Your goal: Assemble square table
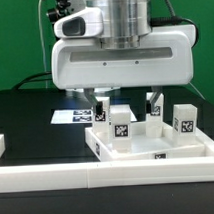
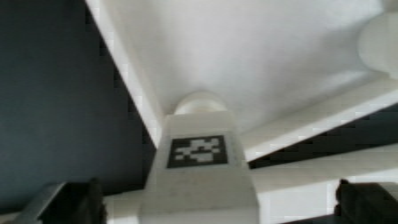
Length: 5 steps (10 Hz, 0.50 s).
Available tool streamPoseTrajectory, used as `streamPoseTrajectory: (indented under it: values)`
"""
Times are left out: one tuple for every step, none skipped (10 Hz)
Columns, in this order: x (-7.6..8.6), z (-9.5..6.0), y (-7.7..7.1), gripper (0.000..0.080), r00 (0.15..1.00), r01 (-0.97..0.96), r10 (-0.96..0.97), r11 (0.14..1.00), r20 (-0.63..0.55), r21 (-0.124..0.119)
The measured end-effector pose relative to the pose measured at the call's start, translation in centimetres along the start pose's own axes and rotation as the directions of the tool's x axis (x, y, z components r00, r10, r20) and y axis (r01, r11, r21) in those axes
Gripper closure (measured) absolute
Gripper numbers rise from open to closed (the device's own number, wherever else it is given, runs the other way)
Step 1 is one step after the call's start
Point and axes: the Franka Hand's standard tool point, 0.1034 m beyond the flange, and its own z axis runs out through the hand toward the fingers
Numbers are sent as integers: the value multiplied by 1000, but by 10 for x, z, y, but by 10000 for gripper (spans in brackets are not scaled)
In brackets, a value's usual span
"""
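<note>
You can see where the gripper (image 1: 123,97) meets its arm: the exterior view shows it near the top edge. Its body hides the back of the tabletop (image 1: 147,154) at centre frame. The marker board (image 1: 73,116) shows only partly, its tags too small to read. In the wrist view, the fingertips (image 2: 63,205) are blurred and cropped.

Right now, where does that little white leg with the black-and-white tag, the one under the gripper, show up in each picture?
Exterior view: the tagged leg stands at the picture's centre, below the open gripper.
Wrist view: the same leg fills the lower middle, between the two dark fingers.
Shared landmark: the white tabletop, whose raised rim runs behind the leg.
</note>
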Motion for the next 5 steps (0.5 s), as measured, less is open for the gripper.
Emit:
streamPoseTrajectory:
  values:
    - [0,0,-2,151,1000,-12,12,1000,0,0]
    - [0,0,-3,151,1000,-6,6,1000,-1,-2]
    - [1,1,-1,151,1000,-2,2,1000,-5,-7]
    - [1,1,0,151,1000,11,-11,1000,-7,-14]
    - [4,1,1,151,999,30,-31,999,-24,-29]
